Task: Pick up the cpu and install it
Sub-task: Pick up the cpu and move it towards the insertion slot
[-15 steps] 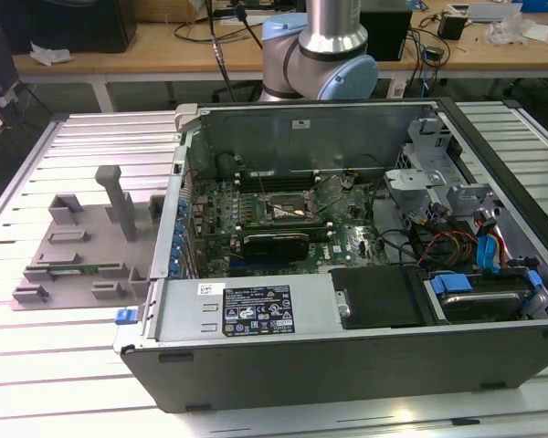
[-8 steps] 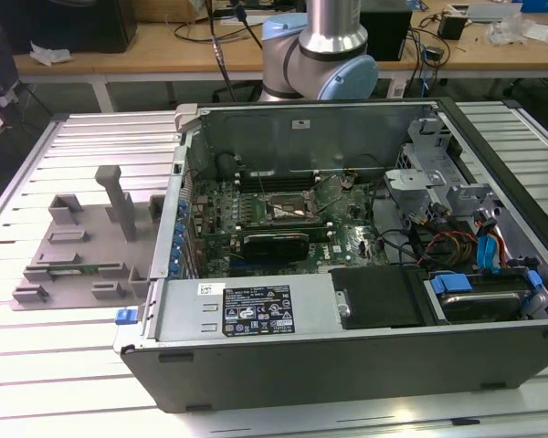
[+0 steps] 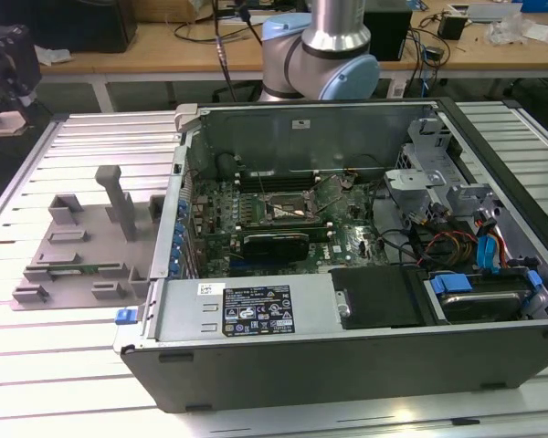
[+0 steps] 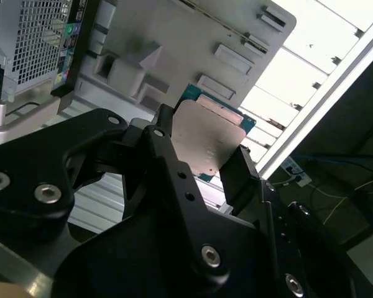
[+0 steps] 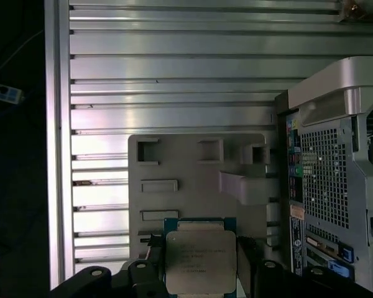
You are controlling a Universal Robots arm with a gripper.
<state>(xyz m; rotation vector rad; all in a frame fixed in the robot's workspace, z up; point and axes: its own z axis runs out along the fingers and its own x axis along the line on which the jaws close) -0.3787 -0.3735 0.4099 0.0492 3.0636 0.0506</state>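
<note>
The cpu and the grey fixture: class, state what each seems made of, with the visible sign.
The cpu: its top looks like metal, dull silver-grey with a soft sheen; the rim around it looks like blue-green circuit board. The grey fixture: probably plastic, matt, evenly grey, no glint.

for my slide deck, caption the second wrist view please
The tool holds the cpu by its edges over the fixture, beside the case.
</note>
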